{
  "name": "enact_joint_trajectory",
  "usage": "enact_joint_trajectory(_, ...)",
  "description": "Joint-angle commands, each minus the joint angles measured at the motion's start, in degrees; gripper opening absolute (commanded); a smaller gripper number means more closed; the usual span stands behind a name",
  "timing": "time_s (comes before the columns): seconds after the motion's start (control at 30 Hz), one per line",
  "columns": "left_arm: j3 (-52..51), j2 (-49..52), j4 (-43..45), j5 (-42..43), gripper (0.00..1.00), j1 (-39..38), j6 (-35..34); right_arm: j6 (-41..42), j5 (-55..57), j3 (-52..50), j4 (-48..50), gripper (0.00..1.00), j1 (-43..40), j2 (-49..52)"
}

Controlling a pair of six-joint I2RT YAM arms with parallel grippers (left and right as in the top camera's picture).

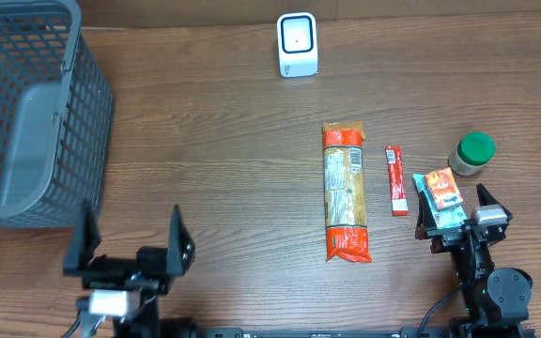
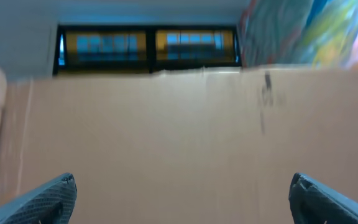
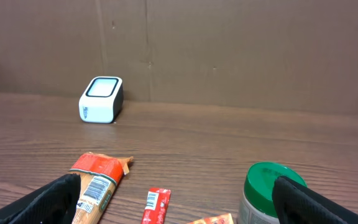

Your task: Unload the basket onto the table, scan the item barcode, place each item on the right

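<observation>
A white barcode scanner (image 1: pixel 298 45) stands at the far middle of the table, also in the right wrist view as the scanner (image 3: pixel 101 99). Items lie at the right: a long orange pasta pack (image 1: pixel 346 192) (image 3: pixel 95 186), a slim red sachet (image 1: pixel 397 180) (image 3: pixel 155 207), a teal-and-orange packet (image 1: pixel 440 195) and a green-lidded jar (image 1: pixel 472 155) (image 3: pixel 271 191). My right gripper (image 1: pixel 462 223) (image 3: pixel 179 208) stands open at the near right, just before the packet, holding nothing. My left gripper (image 1: pixel 130 252) (image 2: pixel 182 199) is open at the near left, facing a cardboard wall (image 2: pixel 166 130).
A grey mesh basket (image 1: pixel 26 113) fills the far left corner. Brown cardboard (image 3: pixel 229 50) backs the table behind the scanner. Bare wood (image 1: pixel 224 169) lies between the basket and the items.
</observation>
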Motion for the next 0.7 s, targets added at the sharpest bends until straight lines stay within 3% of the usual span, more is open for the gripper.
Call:
enact_joint_trajectory(0.0,-4.9,-0.6,0.3,-0.7,1.0,0.5,1.5,-0.3,0.1,-0.6,0.4,1.0,-0.1,-0.5)
enact_joint_trajectory(0.27,-13.4,-0.6,0.4,-10.4,1.0,0.5,-7.0,-0.3,0.1,-0.6,0.4,1.0,-0.1,-0.5)
enact_joint_trajectory(0.5,-18.5,-0.6,-0.3,-11.8,1.0,0.5,-7.3,-0.2,0.1,-0.6,0.4,1.0,-0.1,-0.5)
enact_joint_trajectory(0.67,-18.4,-0.6,-7.3,-12.7,1.0,0.5,-6.9,-0.2,0.1,-0.6,0.4,1.0,-0.1,-0.5)
